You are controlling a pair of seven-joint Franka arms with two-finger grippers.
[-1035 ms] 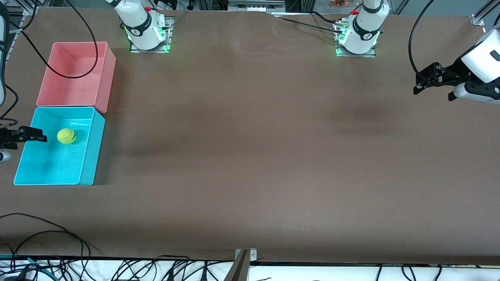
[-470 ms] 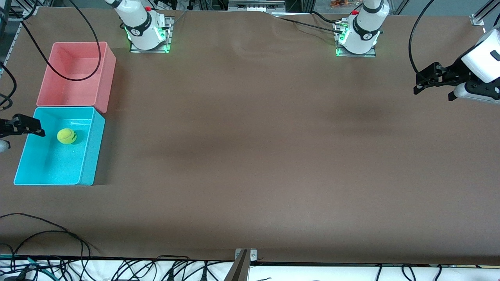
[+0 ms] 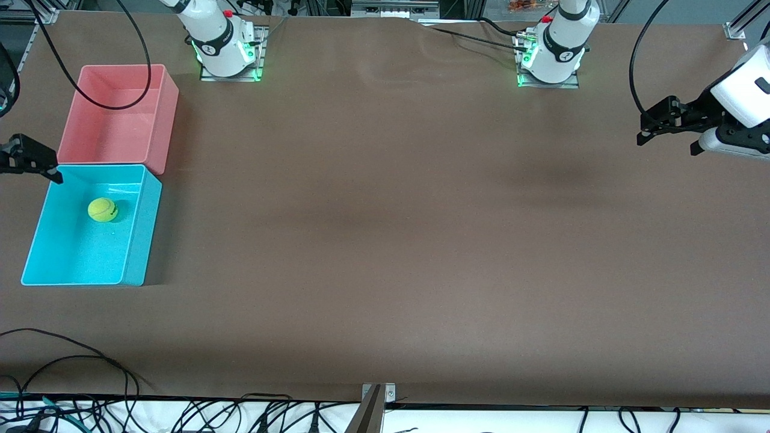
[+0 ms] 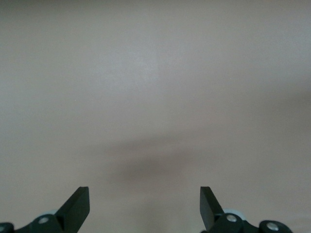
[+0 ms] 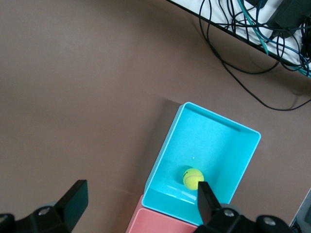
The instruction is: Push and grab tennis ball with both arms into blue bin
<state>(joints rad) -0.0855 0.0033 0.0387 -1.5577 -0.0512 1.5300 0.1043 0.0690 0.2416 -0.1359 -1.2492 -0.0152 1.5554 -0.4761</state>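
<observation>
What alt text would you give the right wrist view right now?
A tennis ball lies inside the blue bin on the brown table, seen from above between the open fingers of the right hand, which holds nothing. A strip of the pink bin touches the blue one, and black cables trail along the table's edge.

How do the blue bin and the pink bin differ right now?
The blue bin holds the tennis ball; the pink bin holds nothing visible, though a black cable hangs across it in the front view. The blue bin is bright cyan, the pink bin salmon. The blue bin lies nearer the front camera, with the pink bin right beside it. Both are same-sized rectangular tubs at the right arm's end of the table.
</observation>
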